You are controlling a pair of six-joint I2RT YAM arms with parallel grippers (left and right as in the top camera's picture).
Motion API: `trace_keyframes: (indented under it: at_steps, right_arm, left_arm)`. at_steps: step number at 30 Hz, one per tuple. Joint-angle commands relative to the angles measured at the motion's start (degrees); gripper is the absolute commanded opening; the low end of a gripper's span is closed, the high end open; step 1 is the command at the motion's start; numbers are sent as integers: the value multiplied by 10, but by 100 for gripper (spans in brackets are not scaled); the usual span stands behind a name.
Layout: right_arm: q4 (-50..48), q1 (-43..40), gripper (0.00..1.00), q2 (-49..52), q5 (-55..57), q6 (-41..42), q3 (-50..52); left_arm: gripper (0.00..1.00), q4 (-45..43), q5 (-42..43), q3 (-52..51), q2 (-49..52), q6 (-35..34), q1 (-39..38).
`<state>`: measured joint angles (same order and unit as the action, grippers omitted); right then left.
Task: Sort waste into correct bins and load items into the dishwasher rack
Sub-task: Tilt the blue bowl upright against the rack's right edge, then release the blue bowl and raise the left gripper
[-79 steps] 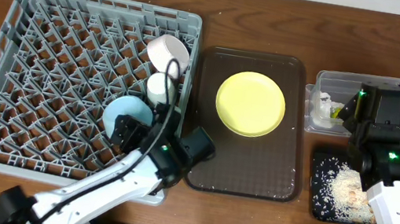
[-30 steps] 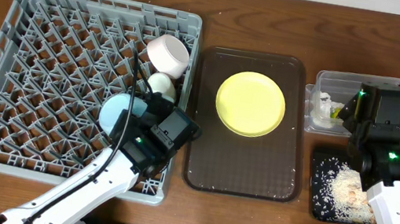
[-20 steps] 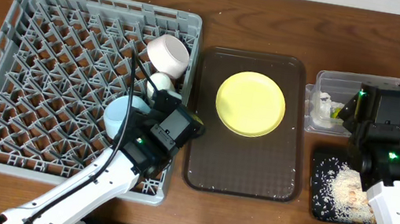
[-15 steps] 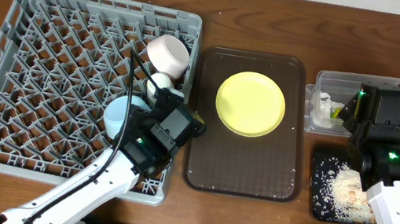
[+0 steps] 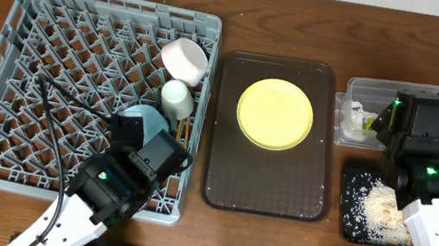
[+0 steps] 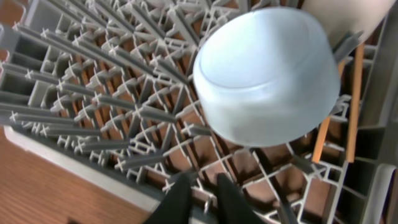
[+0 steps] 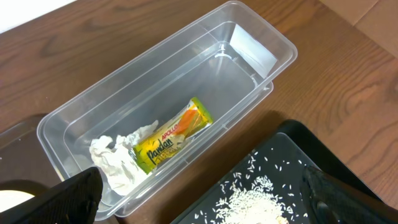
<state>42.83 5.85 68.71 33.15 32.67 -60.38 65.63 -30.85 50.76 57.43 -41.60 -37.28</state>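
The light blue cup (image 5: 144,118) lies on its side among the pegs of the grey dishwasher rack (image 5: 53,72); in the left wrist view the cup (image 6: 267,74) is free. My left gripper (image 6: 202,190) hangs just short of it, shut and empty. The chopsticks (image 6: 354,106) stand at the rack's right side, and the white bowl (image 5: 184,59) lies tipped there too. The yellow plate (image 5: 275,114) rests on the brown tray. My right gripper (image 7: 208,199) is open wide above the clear tub (image 7: 168,81), which holds the wrapper (image 7: 174,142) and napkin (image 7: 115,158). Food scraps (image 5: 381,207) lie in the black tray (image 5: 356,183).
The brown serving tray (image 5: 266,191) sits between the rack and the bins. A second small white vessel (image 5: 176,97) leans in the rack below the bowl. My left arm (image 5: 105,189) reaches over the rack's front right corner. Bare wood table surrounds everything.
My left gripper has let go of the blue cup, drawn back toward the rack's front edge and closed. The cup now lies in the rack. The right arm has not moved.
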Motion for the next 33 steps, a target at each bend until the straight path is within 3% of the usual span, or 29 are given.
trace_keyframes:
  at_steps: [1, 13, 18, 26, 33]
  right_arm:
    - [1, -2, 99, -4, 9, 7, -6]
    - [1, -2, 99, -4, 9, 7, -6]
    - [1, -2, 99, -4, 8, 7, -6]
    - [1, -2, 99, -4, 9, 7, -6]
    - [1, -2, 99, -4, 9, 7, -6]
  left_arm:
    - [14, 0, 24, -10, 10, -61, 1]
    - [14, -74, 17, -20, 122, -60, 4]
    - [15, -132, 17, -20, 160, -14, 10]
    - [15, -191, 21, -19, 156, 11, 68]
    - [16, -216, 101, -8, 146, 72, 91]
